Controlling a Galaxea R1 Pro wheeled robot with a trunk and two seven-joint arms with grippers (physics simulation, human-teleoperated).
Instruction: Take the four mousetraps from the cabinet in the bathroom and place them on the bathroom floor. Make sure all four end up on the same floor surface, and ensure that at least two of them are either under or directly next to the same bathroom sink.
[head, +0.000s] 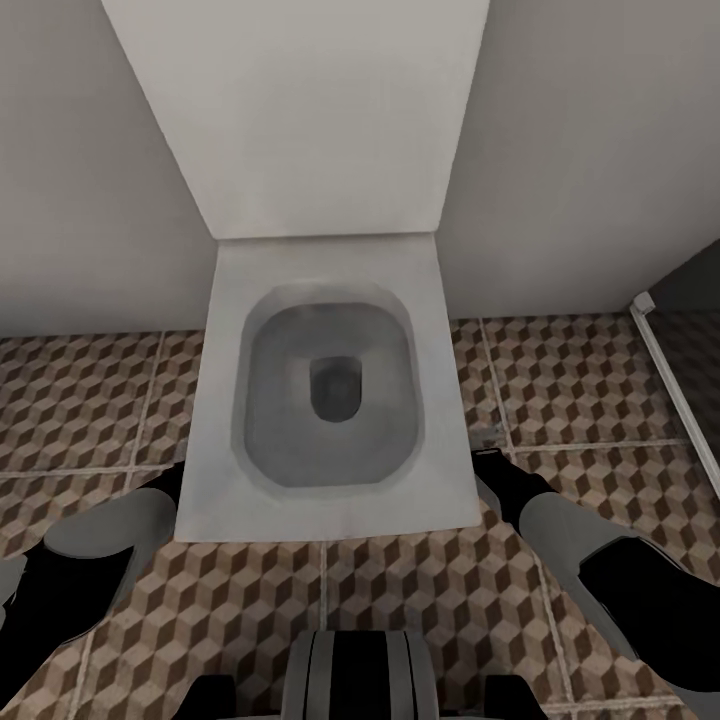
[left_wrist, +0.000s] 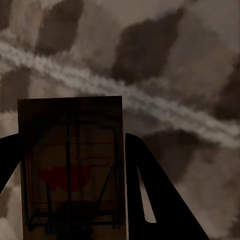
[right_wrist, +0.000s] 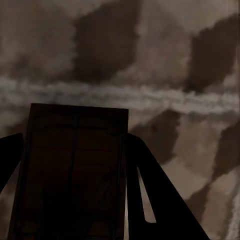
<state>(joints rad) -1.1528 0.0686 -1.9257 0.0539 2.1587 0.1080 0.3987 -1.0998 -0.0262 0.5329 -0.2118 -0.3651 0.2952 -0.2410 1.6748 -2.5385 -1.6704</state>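
Your head camera looks down on a white toilet (head: 330, 400) standing on the bathroom floor (head: 90, 400), with one arm on each side of it. Your left gripper (left_wrist: 72, 165) has its jaws pinching a mousetrap (left_wrist: 72, 150) above the cube-patterned tiles. Your right gripper (right_wrist: 75, 170) has its jaws pinching a second mousetrap (right_wrist: 75, 160), darker, also above the tiles.

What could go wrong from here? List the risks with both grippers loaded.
1. The robot faces the toilet, not a sink; traps released here would likely miss the sink requirement.
2. The left gripper holds a mousetrap close above the tiled floor, so it may scrape.
3. The right gripper carries another mousetrap equally low; it could slip out.
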